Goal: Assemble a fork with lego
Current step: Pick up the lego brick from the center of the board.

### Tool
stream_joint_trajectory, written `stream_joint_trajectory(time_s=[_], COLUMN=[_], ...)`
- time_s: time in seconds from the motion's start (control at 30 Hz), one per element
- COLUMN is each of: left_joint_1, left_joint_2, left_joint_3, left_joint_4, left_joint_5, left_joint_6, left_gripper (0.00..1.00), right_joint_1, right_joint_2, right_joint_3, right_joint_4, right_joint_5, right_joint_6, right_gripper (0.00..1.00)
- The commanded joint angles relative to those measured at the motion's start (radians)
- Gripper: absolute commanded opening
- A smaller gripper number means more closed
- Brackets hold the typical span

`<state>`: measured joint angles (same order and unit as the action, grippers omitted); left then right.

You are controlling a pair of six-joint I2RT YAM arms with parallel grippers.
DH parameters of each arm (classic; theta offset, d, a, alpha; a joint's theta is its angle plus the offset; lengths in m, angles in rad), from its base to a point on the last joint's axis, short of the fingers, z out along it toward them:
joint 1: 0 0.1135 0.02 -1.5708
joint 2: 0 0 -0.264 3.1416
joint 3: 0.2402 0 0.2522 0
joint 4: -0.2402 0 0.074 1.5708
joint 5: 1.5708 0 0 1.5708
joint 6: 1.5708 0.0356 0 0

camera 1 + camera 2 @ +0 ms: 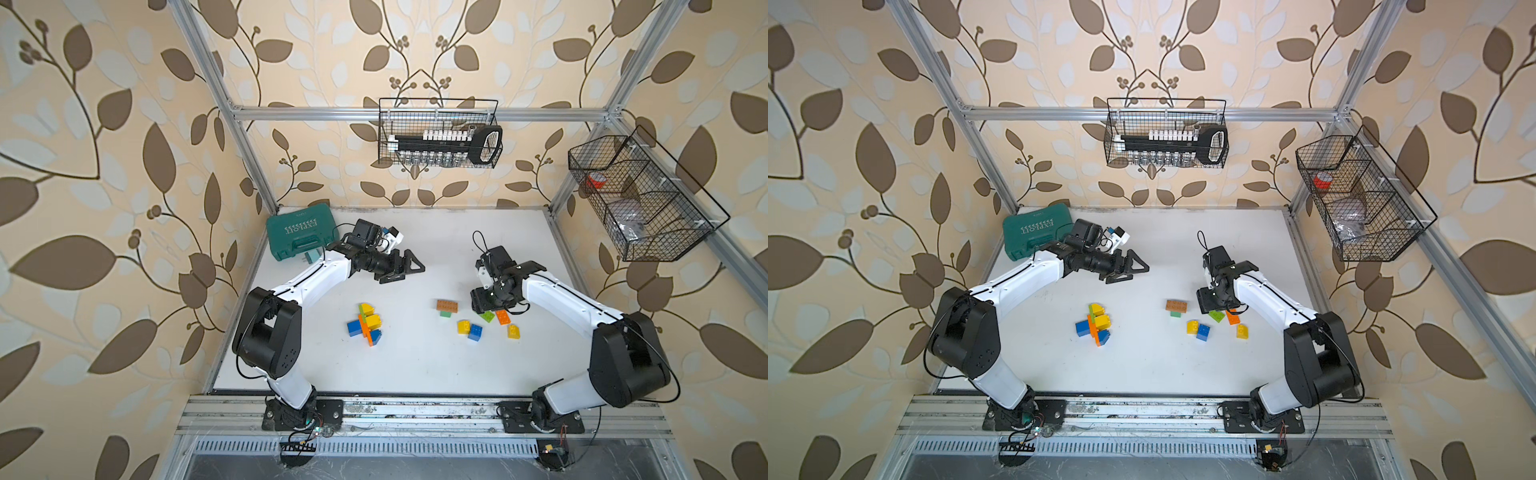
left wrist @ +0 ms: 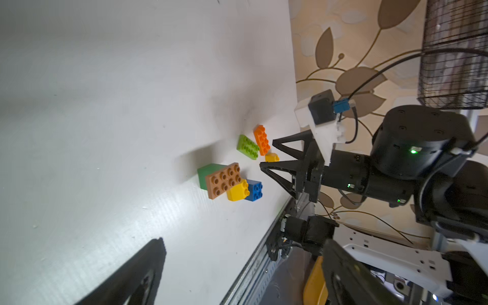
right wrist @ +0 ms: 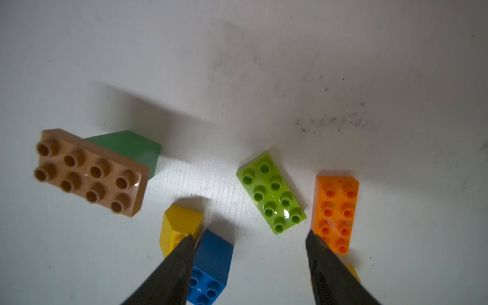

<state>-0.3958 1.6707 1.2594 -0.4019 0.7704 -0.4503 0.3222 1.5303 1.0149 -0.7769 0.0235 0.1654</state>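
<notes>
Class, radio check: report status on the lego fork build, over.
Left gripper open, empty. Right gripper open over lime brick, nothing held. Part-built fork untouched. Orange brick crowds one finger.

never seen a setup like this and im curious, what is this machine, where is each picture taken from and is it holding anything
These are two robot arms bolted at one edge of a white table. Two pictures look down from overhead, nearly the same view; the other two come from a camera on each arm's wrist. On the table lie loose lego bricks, among them a lime green brick and an orange brick, plus a partly joined cluster and a teal case. The right end effector hangs over the loose bricks, open, holding nothing. The left end effector is open and empty too.
</notes>
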Motion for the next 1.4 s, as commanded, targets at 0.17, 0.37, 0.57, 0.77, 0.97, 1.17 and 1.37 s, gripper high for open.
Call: stream_joint_trajectory(time_s=[0.17, 0.37, 0.57, 0.77, 0.97, 1.17, 1.37], left_joint_1=[0.001, 0.002, 0.002, 0.002, 0.003, 0.011, 0.031], left_joint_2=[0.035, 0.058, 0.081, 0.092, 0.101, 0.111, 0.113], left_joint_3=[-0.024, -0.017, -0.016, -0.012, -0.018, -0.020, -0.022], left_joint_4=[0.031, 0.045, 0.045, 0.045, 0.051, 0.049, 0.052], left_joint_5=[-0.107, -0.083, -0.069, -0.068, -0.060, -0.056, -0.043], left_joint_6=[0.006, -0.015, -0.018, -0.022, -0.025, -0.023, -0.026], left_gripper=[0.88, 0.87, 0.86, 0.85, 0.84, 0.84, 0.83], right_joint_1=[-0.015, -0.020, -0.018, 0.004, 0.057, 0.067, 0.065], right_joint_2=[0.136, 0.215, 0.262, 0.280, 0.287, 0.302, 0.216], right_joint_3=[0.105, 0.135, 0.129, 0.127, 0.101, 0.105, 0.092], right_joint_4=[-0.053, -0.083, -0.069, -0.051, -0.049, -0.051, -0.009], right_joint_5=[0.019, 0.023, 0.056, 0.071, 0.120, 0.148, 0.130], right_joint_6=[-0.081, -0.141, -0.169, -0.185, -0.184, -0.176, -0.195], right_gripper=[0.72, 0.69, 0.62, 0.48, 0.38, 0.30, 0.29])
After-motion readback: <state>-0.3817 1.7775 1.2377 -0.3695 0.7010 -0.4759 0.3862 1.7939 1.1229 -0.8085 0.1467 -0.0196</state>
